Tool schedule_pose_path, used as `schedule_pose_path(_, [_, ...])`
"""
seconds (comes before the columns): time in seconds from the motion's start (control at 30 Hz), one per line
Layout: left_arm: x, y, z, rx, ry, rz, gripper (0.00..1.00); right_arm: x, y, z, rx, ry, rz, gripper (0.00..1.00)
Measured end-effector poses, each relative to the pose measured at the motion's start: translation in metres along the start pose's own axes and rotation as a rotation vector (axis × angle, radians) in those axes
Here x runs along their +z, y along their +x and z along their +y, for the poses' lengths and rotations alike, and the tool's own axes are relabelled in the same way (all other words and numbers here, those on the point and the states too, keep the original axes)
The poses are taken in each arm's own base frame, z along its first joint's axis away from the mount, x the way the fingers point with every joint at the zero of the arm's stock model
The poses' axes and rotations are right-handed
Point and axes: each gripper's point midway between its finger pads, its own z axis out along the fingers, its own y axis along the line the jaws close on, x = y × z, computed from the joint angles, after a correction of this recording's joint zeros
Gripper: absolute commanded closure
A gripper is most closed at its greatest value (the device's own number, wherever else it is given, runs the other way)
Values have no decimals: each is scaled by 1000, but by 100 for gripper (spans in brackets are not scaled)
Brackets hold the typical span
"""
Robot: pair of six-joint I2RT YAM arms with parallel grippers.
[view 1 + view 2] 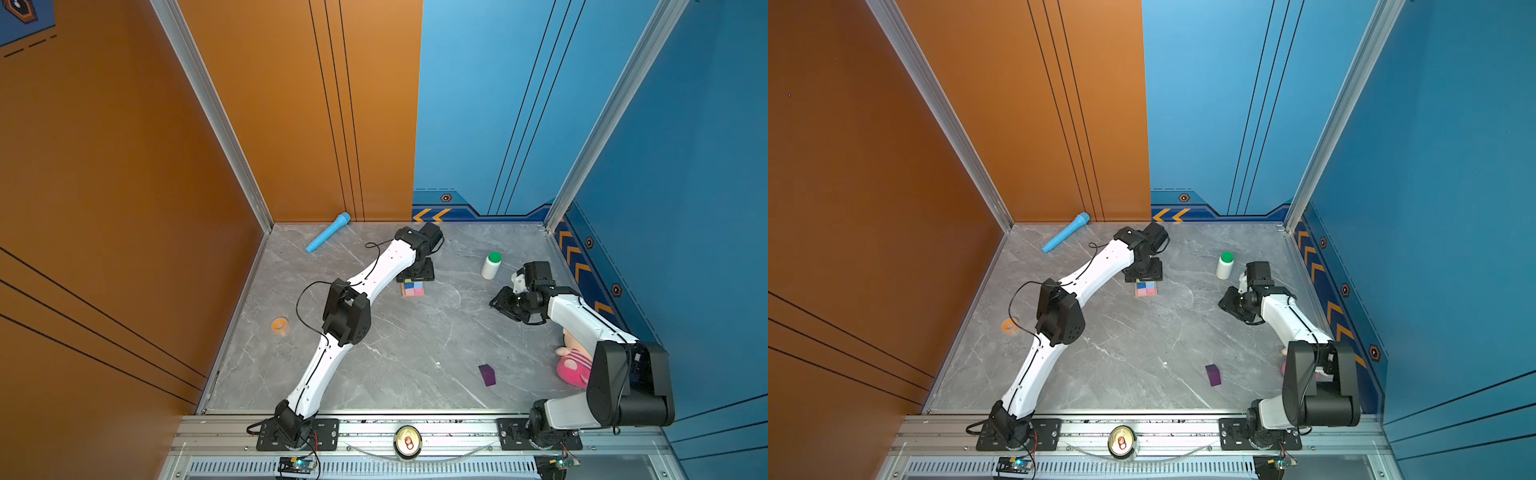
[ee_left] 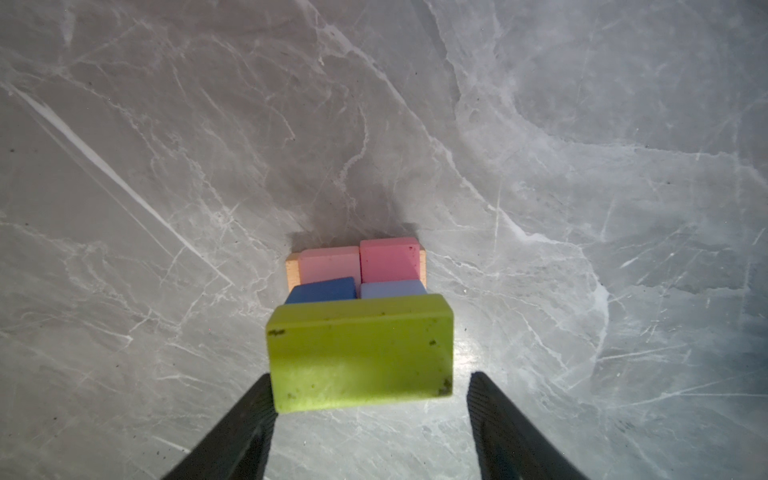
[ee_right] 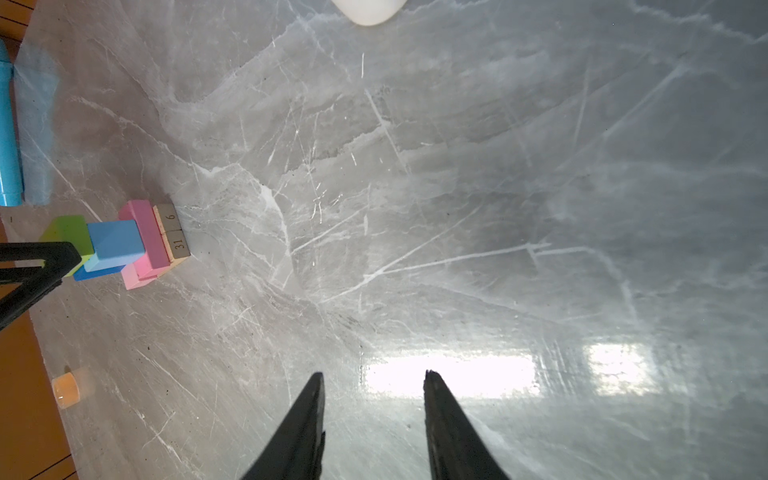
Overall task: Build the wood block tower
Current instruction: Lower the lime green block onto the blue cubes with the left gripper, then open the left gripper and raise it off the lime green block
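Wide jaws of left gripper [image 2: 370, 375] straddle matte rectangular lime-green bar [image 2: 359, 353] atop tower [image 3: 116, 245]; right gripper [image 3: 374, 373] jaws narrow, empty.

Grey veined marble floor [image 1: 407, 357], orange wall [image 1: 104, 166] left, blue wall [image 1: 685, 166] right.

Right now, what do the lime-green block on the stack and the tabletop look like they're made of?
The lime-green bar: likely painted wood with a matte coat; dark chips dot its edges and corners. The tabletop: grey, white-veined marble look, glossy since it mirrors bright light; real stone or printed laminate, cannot tell.
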Motion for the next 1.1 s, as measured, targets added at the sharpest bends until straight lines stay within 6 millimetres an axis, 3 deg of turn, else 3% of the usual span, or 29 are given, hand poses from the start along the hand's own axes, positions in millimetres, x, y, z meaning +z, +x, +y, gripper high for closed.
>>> schedule_pose_path(0.47, [0,0,0,0,-1,-1,15,0,0,0,0,0,0,59])
schedule_pose_path(0.5, [0,0,0,1,-1,-1,10,0,0,0,0,0,0,59])
schedule_pose_path(0.77, [-2,0,1,2,-1,-1,7,0,0,0,0,1,0,59])
schedule_pose_path(0.9, [-12,0,2,10,4,-11,6,0,0,0,0,1,1,58])
schedule_pose_path(1.1, [-45,-6,5,16,27,-63,6,-2,3,3,-9,0,3,56])
